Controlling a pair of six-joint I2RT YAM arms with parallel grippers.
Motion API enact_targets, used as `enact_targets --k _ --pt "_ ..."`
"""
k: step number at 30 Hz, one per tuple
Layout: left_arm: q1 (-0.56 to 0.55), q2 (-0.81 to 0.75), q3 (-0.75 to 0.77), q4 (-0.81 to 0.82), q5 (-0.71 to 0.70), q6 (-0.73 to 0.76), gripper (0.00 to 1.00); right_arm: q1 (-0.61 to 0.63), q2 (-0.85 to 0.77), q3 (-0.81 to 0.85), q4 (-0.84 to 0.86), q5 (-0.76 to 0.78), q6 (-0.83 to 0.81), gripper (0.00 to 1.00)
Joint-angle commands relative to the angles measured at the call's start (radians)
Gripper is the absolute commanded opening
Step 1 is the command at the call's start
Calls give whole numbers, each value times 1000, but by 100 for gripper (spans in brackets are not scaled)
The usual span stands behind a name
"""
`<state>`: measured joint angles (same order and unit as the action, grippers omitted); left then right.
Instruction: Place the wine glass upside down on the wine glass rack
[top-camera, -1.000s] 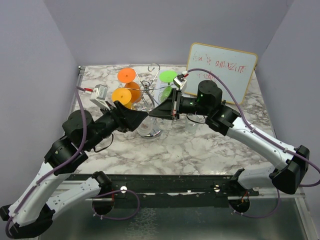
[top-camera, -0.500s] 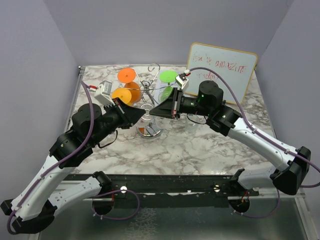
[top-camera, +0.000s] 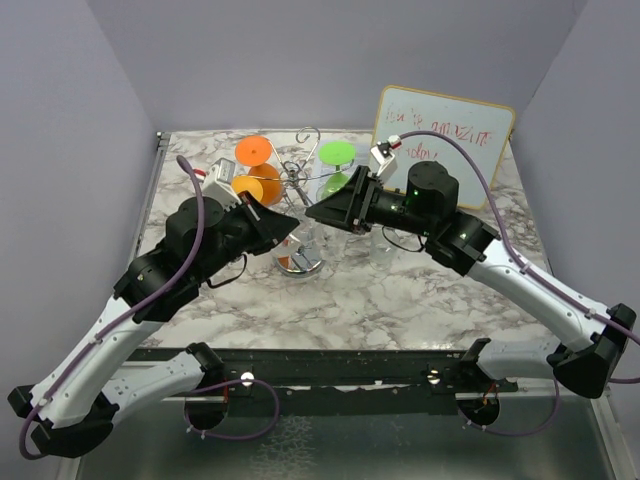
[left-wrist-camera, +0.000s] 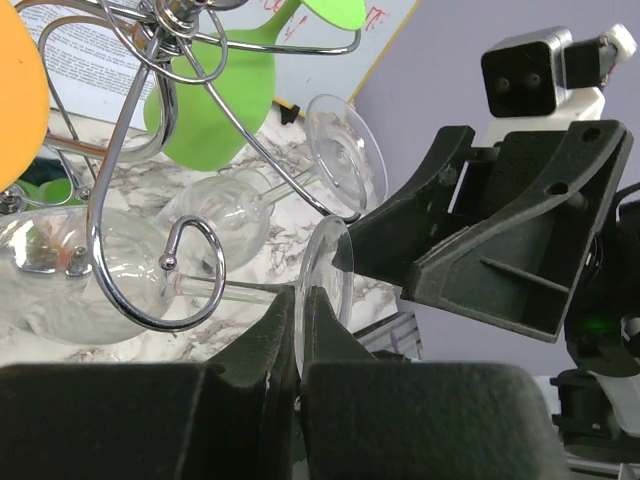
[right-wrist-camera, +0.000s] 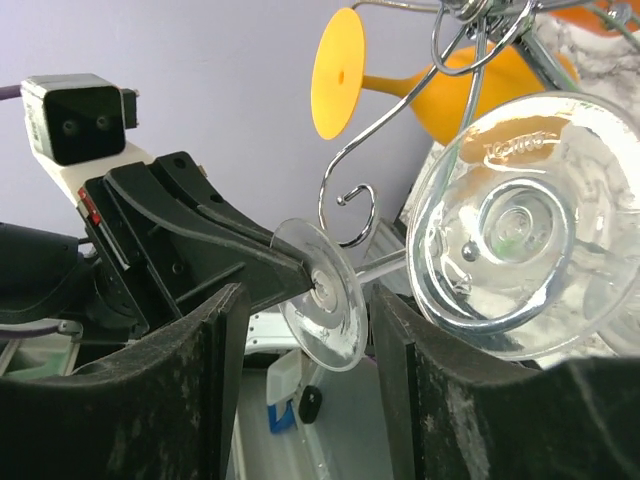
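A clear wine glass lies roughly on its side at the wine glass rack (top-camera: 300, 180). Its round foot (left-wrist-camera: 328, 262) points toward the arms and its bowl (left-wrist-camera: 60, 275) toward the rack's stem. My left gripper (left-wrist-camera: 300, 300) is shut on the rim of that foot. The glass's stem (left-wrist-camera: 240, 293) runs past one curled chrome loop (left-wrist-camera: 160, 290). My right gripper (right-wrist-camera: 305, 300) is open, one finger on each side of the foot (right-wrist-camera: 325, 295) without touching it; the bowl (right-wrist-camera: 520, 230) fills its right side. In the top view both grippers (top-camera: 290, 226) (top-camera: 313, 210) meet tip to tip over the rack's disc base (top-camera: 298, 262).
Two orange glasses (top-camera: 253, 150) (top-camera: 245, 190) and a green one (top-camera: 337, 152) hang on the rack. Another clear glass foot (left-wrist-camera: 345, 155) sits just above the held one. A whiteboard (top-camera: 440, 140) leans at the back right on the marble table (top-camera: 400, 290).
My left gripper has moved in toward the rack and shut on the glass foot. The right gripper has opened off the foot and drawn slightly back.
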<state>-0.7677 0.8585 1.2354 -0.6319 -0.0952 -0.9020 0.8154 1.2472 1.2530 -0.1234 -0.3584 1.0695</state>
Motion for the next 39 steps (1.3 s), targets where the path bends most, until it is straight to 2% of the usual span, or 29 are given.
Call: enact_targets --k 1,11,24,39 --pt "2 -18 -16 34 -57 -118 0 1 -46 34 -37 95 -49 58" --pt "1 -62 -68 95 -224 -246 0 2 -139 -29 30 186 -110 71" --pt "2 -87 -132 168 -355 -352 0 2 -193 -60 66 238 -149 72" --pt "2 -145 -154 180 -415 -388 0 2 -181 -66 71 246 -157 71"
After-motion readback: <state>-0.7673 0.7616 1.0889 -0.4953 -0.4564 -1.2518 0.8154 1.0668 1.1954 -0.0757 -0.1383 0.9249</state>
